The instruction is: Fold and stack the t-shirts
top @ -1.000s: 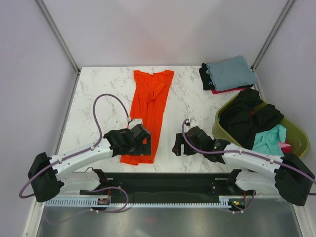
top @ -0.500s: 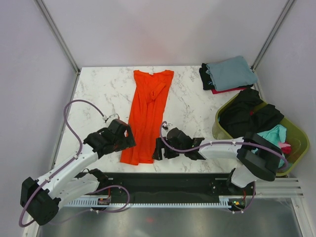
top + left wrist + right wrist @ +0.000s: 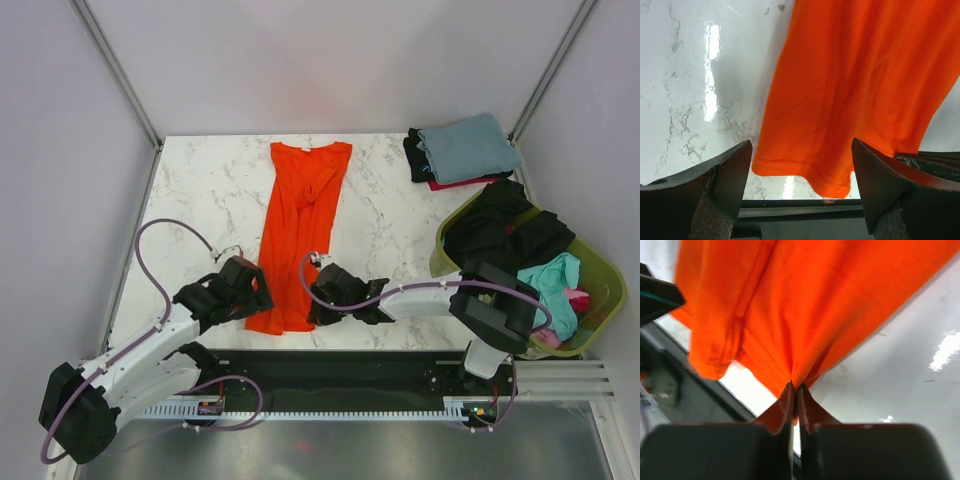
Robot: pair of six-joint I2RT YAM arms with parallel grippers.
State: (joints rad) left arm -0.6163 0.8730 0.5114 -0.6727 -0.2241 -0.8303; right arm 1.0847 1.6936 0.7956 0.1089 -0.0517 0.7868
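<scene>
Pleats of orange cloth fan out from the right pincer (image 3: 795, 390), whose tips are pressed together on a thin bite of one hem corner. The left pincer (image 3: 802, 175) stands wide apart over the other hem corner, gripping nothing. The orange t-shirt (image 3: 300, 215) lies as a long narrow strip down the middle of the top view, collar toward the top and hem at the lower edge. With only one corner held, a lift now would probably skew the strip and undo its side folds. So small a bite may also slip out, and the hem sits near the edge, where it could drag off. The bench (image 3: 200, 190) is glossy white marble that throws back glare. A folded stack (image 3: 468, 145) sits at the upper right, with an olive basket (image 3: 600, 270) of unfolded shirts (image 3: 505, 240) below it. Plain pale walls close the scene in.
</scene>
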